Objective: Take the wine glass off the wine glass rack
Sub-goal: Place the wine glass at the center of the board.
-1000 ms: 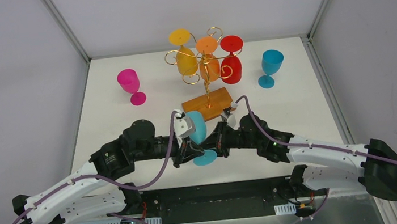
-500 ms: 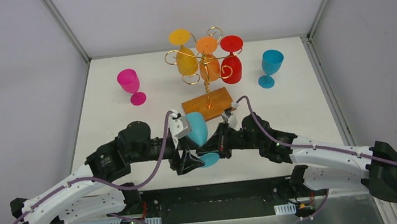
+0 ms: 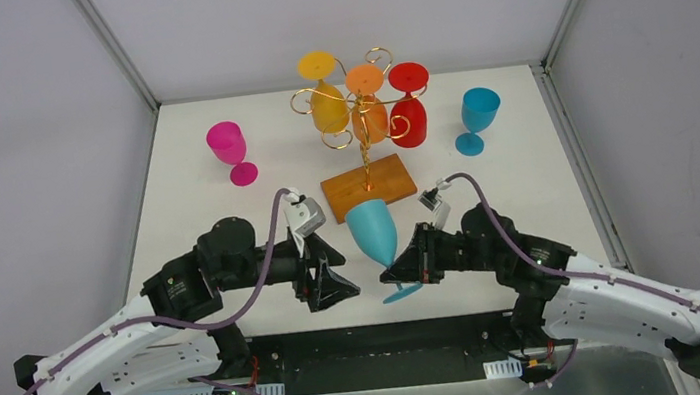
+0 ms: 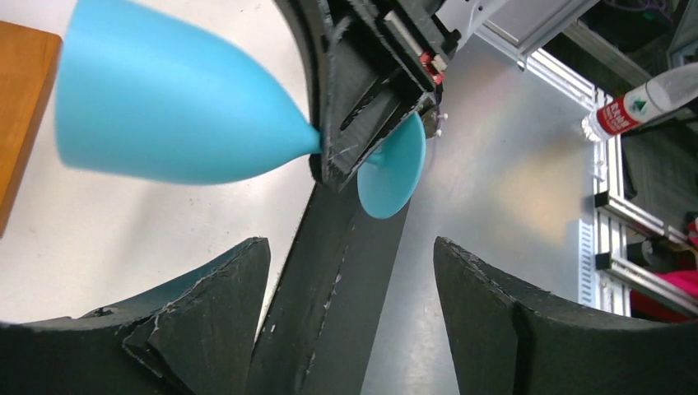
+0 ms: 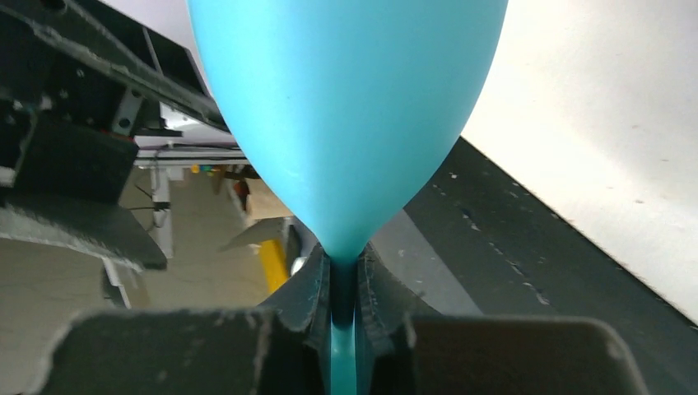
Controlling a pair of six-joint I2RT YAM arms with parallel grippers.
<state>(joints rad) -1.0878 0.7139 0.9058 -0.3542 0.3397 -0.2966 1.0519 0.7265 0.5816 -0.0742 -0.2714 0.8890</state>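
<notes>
The light blue wine glass (image 3: pixel 373 230) hangs tilted over the table just in front of the wine glass rack (image 3: pixel 360 126), off it. Its bowl points toward the rack's wooden base (image 3: pixel 374 182) and its foot toward the near edge. My right gripper (image 3: pixel 400 274) is shut on the stem; in the right wrist view its fingers (image 5: pixel 311 296) pinch the stem under the wine glass bowl (image 5: pixel 346 107). My left gripper (image 3: pixel 342 282) stands open to the left, apart from the glass. In the left wrist view, the left gripper (image 4: pixel 350 247) holds nothing and the wine glass (image 4: pixel 173 115) is ahead.
Yellow (image 3: pixel 328 104), orange (image 3: pixel 369 114) and red (image 3: pixel 407 115) glasses hang upside down on the rack. A pink glass (image 3: pixel 229 147) stands at the back left of the table and a blue one (image 3: pixel 479 113) at the back right. White walls enclose the table.
My left gripper has opened, let go of the light blue glass and drawn back to the left. The right gripper has carried the glass a little right, now holding it alone.
</notes>
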